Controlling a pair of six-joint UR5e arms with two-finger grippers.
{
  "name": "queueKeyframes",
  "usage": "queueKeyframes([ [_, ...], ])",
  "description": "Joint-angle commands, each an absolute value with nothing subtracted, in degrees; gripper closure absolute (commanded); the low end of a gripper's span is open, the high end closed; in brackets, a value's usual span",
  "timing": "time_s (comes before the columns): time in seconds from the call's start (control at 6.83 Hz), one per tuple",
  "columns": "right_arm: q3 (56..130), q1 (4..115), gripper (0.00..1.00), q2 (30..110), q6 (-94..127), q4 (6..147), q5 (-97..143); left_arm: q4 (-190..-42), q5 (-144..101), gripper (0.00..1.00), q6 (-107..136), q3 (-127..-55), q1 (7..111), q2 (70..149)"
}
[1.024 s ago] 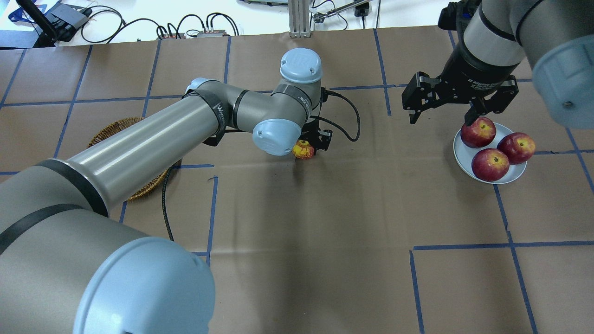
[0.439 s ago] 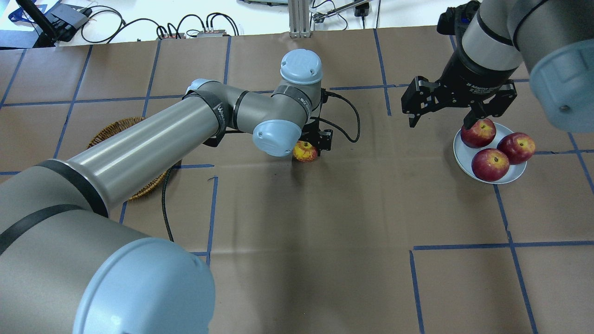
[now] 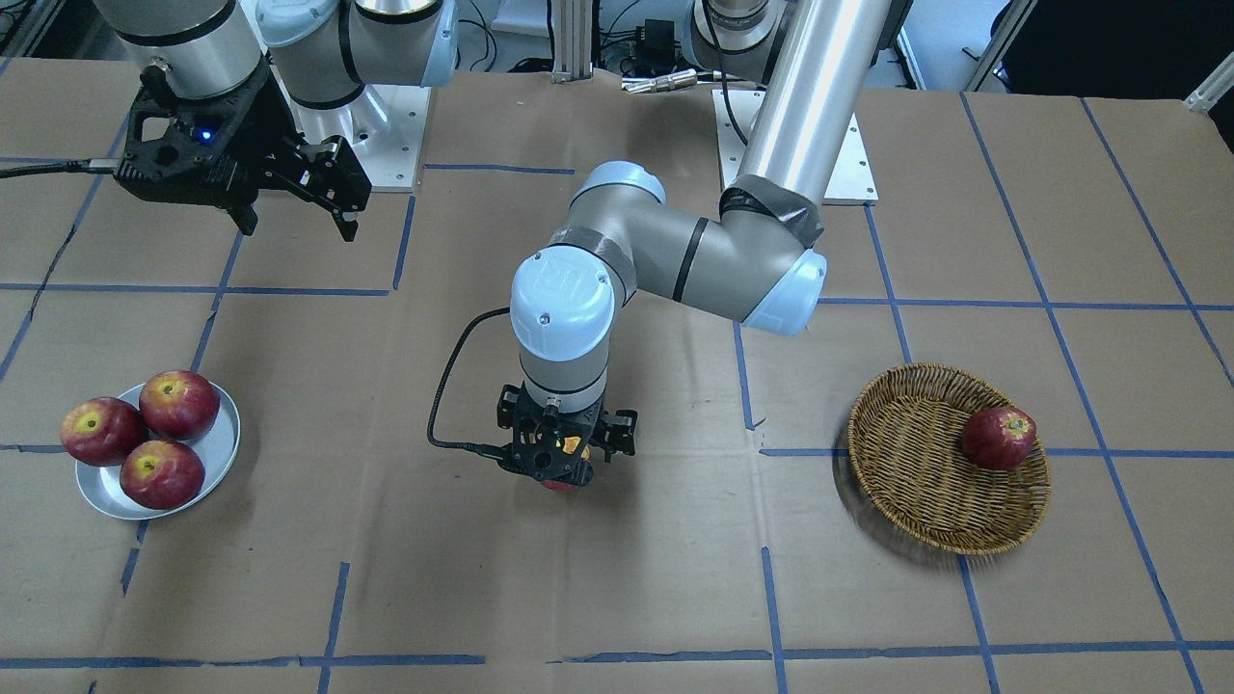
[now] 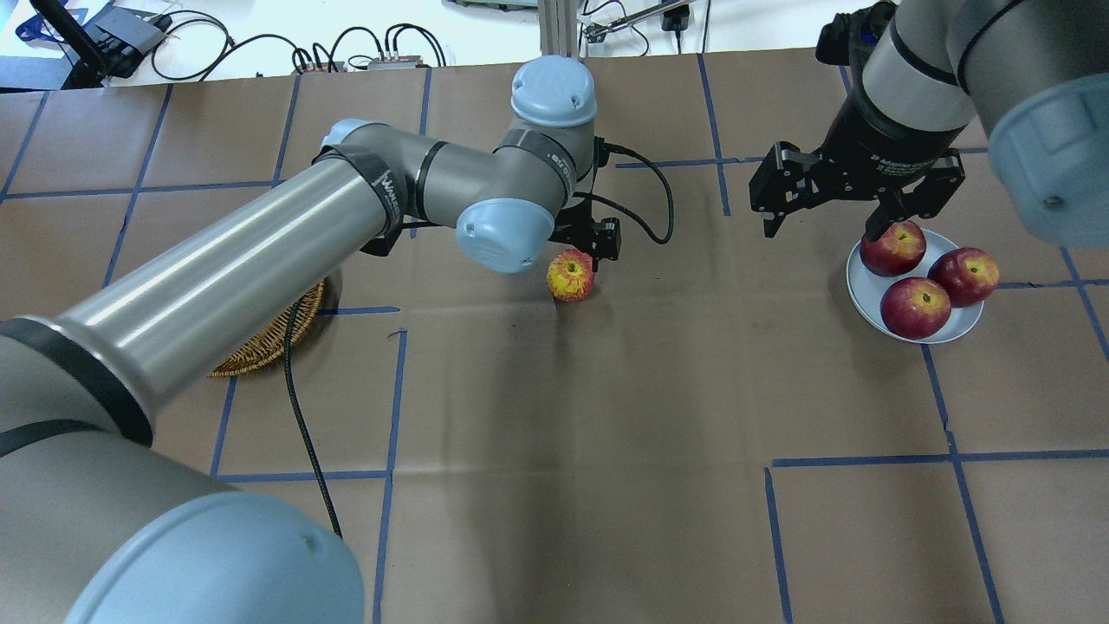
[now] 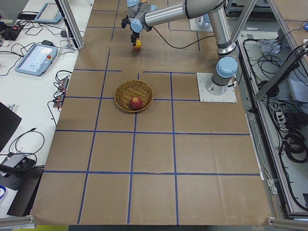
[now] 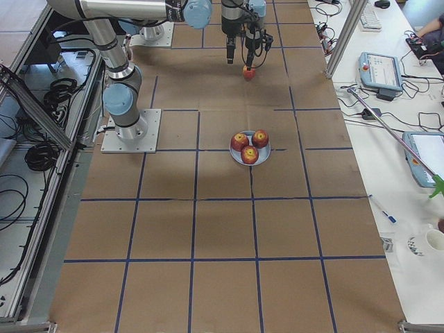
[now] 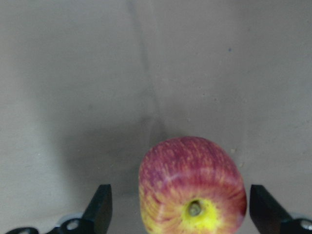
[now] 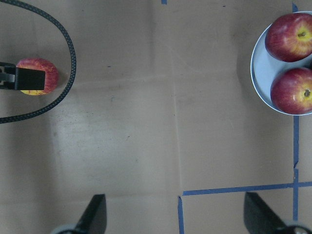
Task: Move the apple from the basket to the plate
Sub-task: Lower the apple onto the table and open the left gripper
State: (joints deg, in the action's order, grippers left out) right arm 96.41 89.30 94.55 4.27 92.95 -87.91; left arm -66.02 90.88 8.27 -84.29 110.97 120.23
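Note:
The apple [image 4: 571, 276], pinkish-red with yellow streaks, rests on the brown paper mid-table, outside the basket and the plate. It also shows in the left wrist view [image 7: 192, 187] and the right wrist view [image 8: 36, 76]. My left gripper [image 4: 585, 251] hangs just above it, open, with its fingers [image 7: 102, 207] clear of the apple on both sides. The wicker basket [image 3: 925, 501] holds one dark red apple [image 3: 999, 438]. The metal plate [image 4: 866, 295] holds three dark red apples. My right gripper [image 4: 823, 227] is open and empty high over the table, off to the side of the plate.
The left gripper's black cable [image 4: 645, 204] loops over the table beside the apple. A monitor arm, cables and boxes lie beyond the far table edge [image 4: 346, 52]. Bare brown paper with blue tape lines [image 4: 606, 451] covers the table between the basket and the plate.
My left arm has pulled back and up from the apple, which stays on the table and now shows more fully. The right arm has barely moved.

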Motion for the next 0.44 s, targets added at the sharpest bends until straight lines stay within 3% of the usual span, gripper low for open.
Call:
queueKeyframes([
  [0.0,95.98,89.21,0.0,94.57,4.48,93.16,-87.98,-79.2,90.88,0.01,7.21,-82.62,106.81,110.0],
  [0.29,95.98,89.3,0.0,94.48,4.74,93.51,-88.07,-92.13,90.88,0.01,-2.94,-82.97,97.96,98.76],
])
